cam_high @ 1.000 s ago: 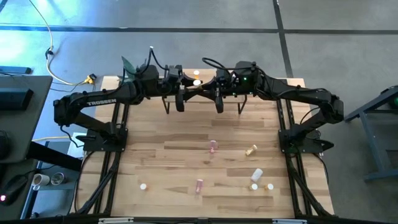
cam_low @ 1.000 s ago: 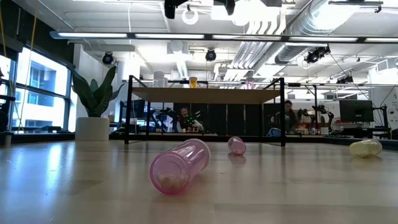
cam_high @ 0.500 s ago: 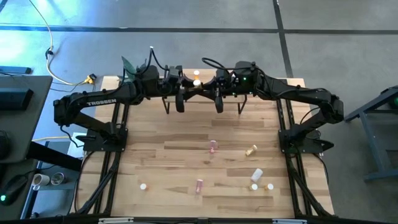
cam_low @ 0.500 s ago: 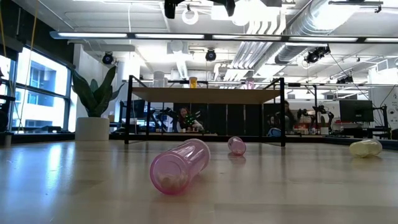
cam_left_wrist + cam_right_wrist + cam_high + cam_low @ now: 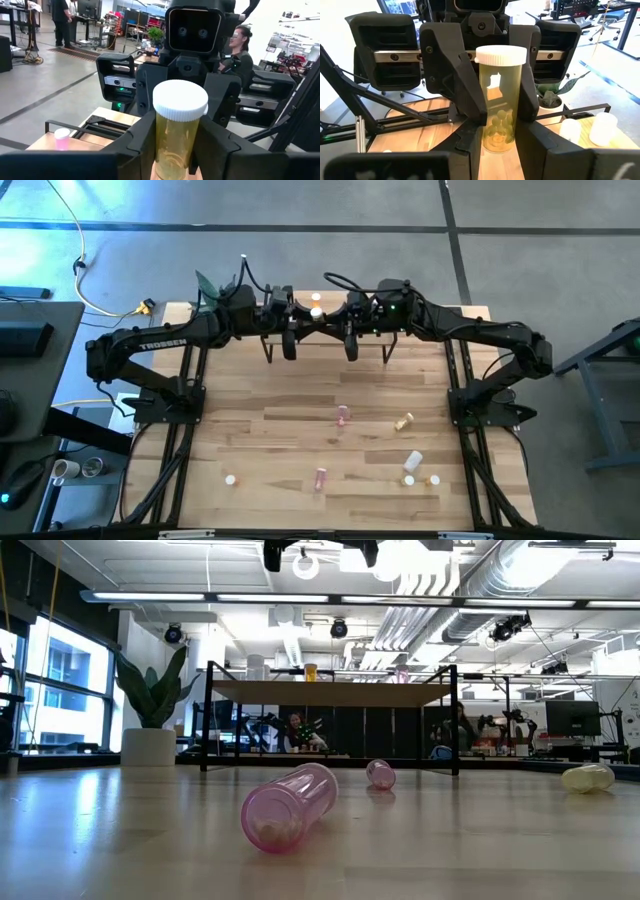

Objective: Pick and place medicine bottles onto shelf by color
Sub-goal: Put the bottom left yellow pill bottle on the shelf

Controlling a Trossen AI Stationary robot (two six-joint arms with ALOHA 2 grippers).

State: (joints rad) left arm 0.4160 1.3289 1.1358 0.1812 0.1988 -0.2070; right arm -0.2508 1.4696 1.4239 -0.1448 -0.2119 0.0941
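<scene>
– Amber plastic, white cap: who has the yellow bottle (image 5: 177, 131)?
– Both arms. The left gripper (image 5: 177, 150) pinches its lower body, and the right gripper (image 5: 500, 150) clamps the same bottle from the opposite side, upright, above the shelf (image 5: 330, 692) at the table's far edge.
– How much of the sorting is done?
– Little, by appearances. A pale bottle (image 5: 256, 665), an orange one (image 5: 310, 671) and what looks like a pink one (image 5: 401, 673) stand on the shelf. Left on the tabletop (image 5: 250, 430): two pink bottles (image 5: 343, 415) (image 5: 320, 477), a yellow one (image 5: 403, 421), a white one (image 5: 412, 461), plus small white pieces too tiny to identify.
– What do the wrist cameras add?
– From above, only the bottle's white cap shows between the grippers. The right wrist view shows pills inside the bottle and two white bottles (image 5: 603, 127) on the board; the left wrist view shows a white-capped pink bottle (image 5: 62, 138) there, and people in the room beyond.
</scene>
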